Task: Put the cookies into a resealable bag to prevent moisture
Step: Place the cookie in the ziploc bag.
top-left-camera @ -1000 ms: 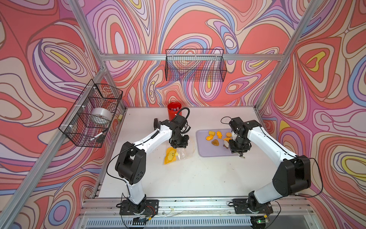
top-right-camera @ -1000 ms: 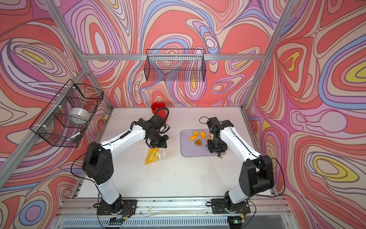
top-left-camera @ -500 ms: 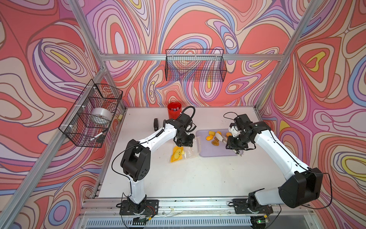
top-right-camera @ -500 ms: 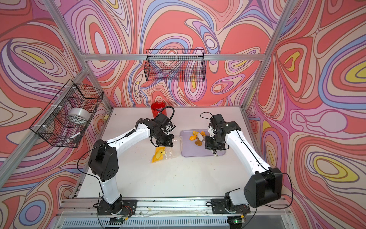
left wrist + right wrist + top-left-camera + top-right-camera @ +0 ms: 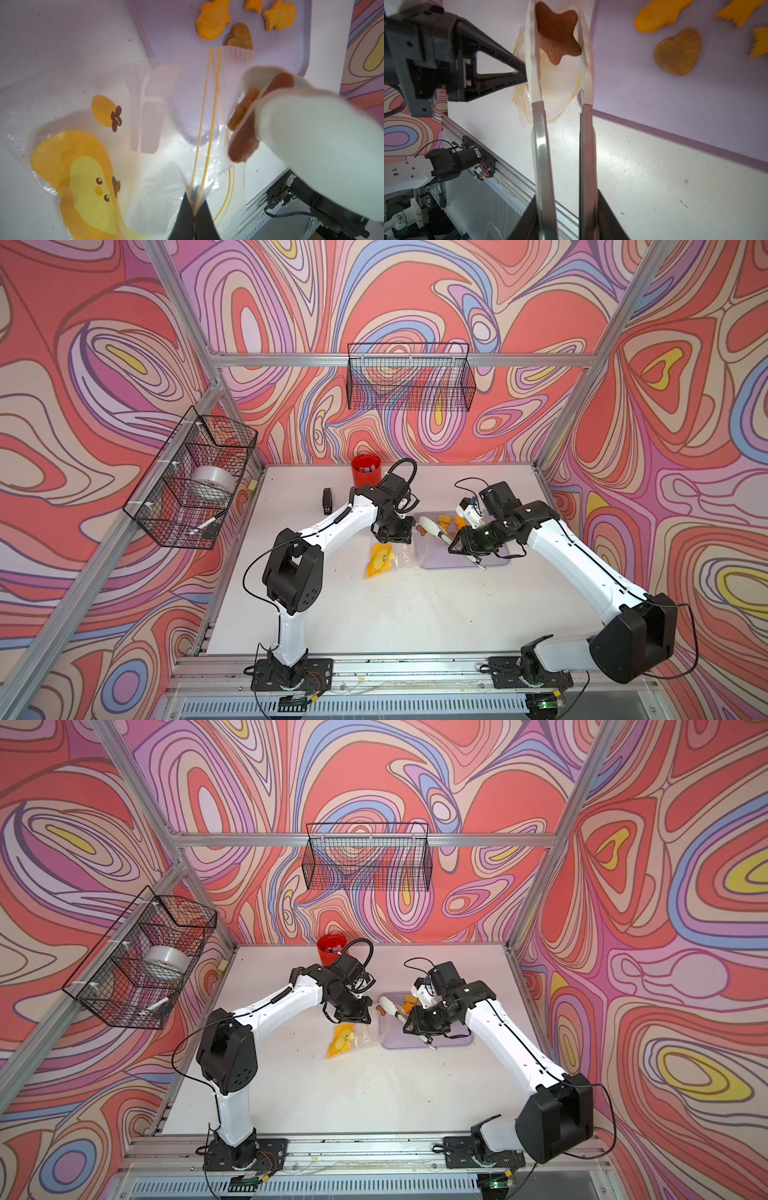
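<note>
While pinched together on the zip lip (image 5: 204, 124) of the resealable bag (image 5: 83, 166), off a corner of the lilac tray (image 5: 176, 31), props the mouth open with the left gripper (image 5: 194, 207). Squeezes tongs (image 5: 540, 145) in the right gripper (image 5: 565, 199), long axis aimed at that mouth, star cookie (image 5: 557, 33) clamped at the tips. Leaves cookies (image 5: 212, 22) farther across the tray.

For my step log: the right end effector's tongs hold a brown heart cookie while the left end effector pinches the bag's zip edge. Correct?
No: the tongs hold a brown star cookie, as the right wrist view shows; the heart cookie lies on the tray. The rest stands.
</note>
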You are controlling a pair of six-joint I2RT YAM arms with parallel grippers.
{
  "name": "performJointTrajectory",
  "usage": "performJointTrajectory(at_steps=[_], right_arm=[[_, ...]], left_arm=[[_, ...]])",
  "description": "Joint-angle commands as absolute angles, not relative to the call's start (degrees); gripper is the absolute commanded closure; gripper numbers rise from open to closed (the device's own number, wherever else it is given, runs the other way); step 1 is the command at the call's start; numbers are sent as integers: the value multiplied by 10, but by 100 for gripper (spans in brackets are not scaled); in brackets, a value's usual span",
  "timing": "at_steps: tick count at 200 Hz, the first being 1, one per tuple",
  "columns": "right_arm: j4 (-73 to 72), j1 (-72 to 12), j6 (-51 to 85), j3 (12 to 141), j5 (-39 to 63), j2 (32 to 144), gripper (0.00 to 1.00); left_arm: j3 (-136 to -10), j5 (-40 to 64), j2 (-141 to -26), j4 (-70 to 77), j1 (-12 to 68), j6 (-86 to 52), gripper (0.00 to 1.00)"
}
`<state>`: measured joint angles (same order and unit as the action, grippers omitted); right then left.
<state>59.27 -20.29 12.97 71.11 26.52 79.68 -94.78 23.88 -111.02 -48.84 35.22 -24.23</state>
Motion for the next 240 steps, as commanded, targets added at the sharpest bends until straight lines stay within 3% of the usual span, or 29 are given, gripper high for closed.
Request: performJointTrajectory(at_steps=[1,151,240], right_arm=[[571,-205,130,699,275,807,66],[541,-215,141,662,276,797,65],[521,-216,145,681,271,815,58]], left_arm=[[-965,228,-1119,-513,354,-245,100],[-978,229,-1129,-507,354,-270,100],[-942,242,-1113,-479,352,-271,100]])
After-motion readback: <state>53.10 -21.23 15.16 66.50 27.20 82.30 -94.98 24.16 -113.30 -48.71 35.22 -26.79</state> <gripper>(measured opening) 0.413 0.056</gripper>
